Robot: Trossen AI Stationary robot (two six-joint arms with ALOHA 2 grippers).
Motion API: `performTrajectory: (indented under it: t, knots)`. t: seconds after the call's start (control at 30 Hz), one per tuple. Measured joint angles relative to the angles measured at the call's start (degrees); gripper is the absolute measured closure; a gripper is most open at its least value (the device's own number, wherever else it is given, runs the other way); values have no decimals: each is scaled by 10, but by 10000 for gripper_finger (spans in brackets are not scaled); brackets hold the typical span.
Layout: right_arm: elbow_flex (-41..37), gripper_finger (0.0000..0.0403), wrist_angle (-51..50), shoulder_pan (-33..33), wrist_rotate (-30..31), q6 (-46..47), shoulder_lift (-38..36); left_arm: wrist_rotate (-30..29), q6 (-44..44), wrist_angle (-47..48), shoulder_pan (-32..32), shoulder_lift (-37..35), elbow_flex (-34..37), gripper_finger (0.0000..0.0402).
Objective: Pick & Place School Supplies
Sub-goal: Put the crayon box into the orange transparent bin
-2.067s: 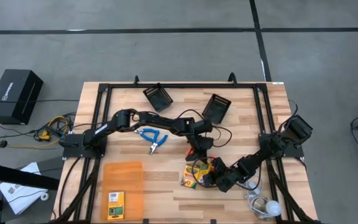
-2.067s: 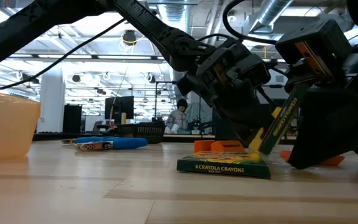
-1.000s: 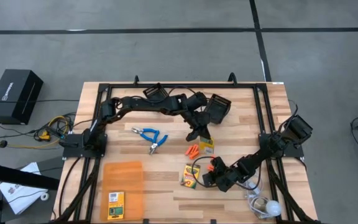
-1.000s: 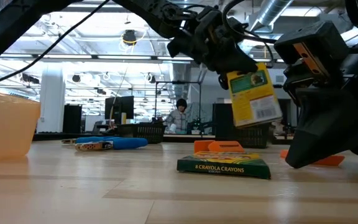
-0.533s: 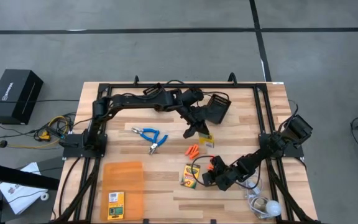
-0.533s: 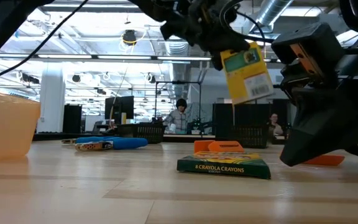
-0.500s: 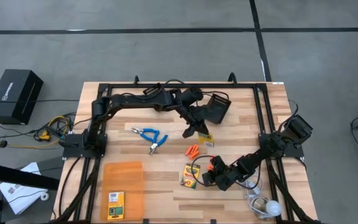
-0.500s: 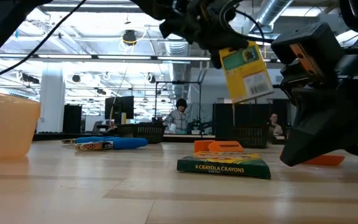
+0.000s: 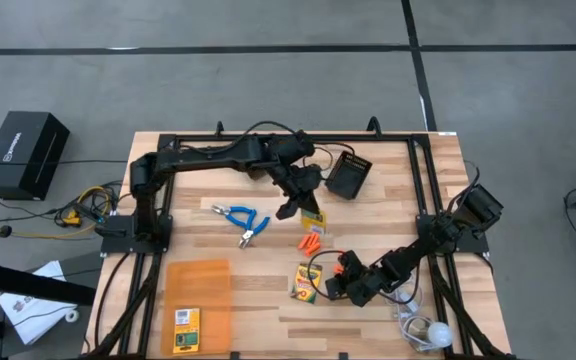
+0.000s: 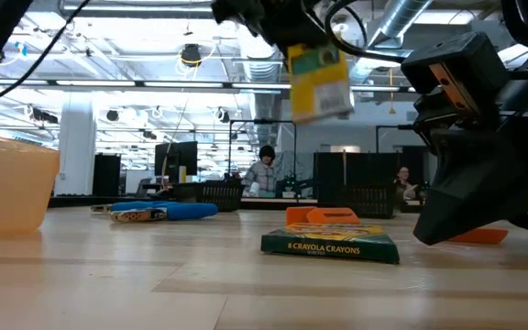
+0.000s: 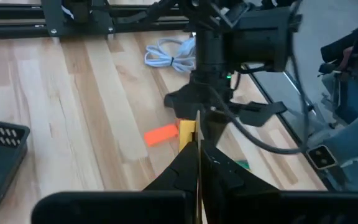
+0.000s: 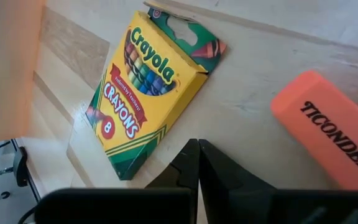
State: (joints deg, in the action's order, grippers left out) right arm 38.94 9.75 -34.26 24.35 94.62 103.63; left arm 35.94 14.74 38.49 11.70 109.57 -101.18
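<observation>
A crayon box [image 10: 320, 81] is gripped by the left claw [image 9: 298, 205] and held well above the wooden tabletop [image 9: 268, 305]; in the high view the claw is seen over the tabletop's middle, between the blue-handled scissors [image 9: 243, 221] and a black mesh bin [image 9: 348, 175], with the yellow edge of the box showing just below it. In the left wrist view the thin yellow edge of that box is seen pinched between the two dark fingers [image 11: 222, 171].

The right claw [image 9: 353, 288] is lowered close to the tabletop near the front right, its fingers clenched together on nothing — the closed tips are seen in the right wrist view just short of a second crayon box [image 12: 145, 93], which lies flat on the wood; an orange eraser [image 12: 328, 121] lies beside that box, printed with dark lettering. In the high view a few orange pieces [image 9: 311, 243] are seen lying between the two claws.

An orange translucent container [image 9: 198, 300] is set at the front left; a white cord with a bulb [image 9: 423, 328] lies at the front right corner.
</observation>
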Motion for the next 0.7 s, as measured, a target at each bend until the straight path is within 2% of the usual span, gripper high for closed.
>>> performTrajectory:
  t: [0.47,0.6,0.7]
  knots:
    - [-1,403,10,1,16,-30,1,-17,-17,204,-8,-132,5,401]
    - [-2,403,12,1,16,-38,1,-21,-47,243,-26,-191,61,401]
    - [-2,403,13,1,16,-39,1,-21,-85,259,-46,-244,137,401]
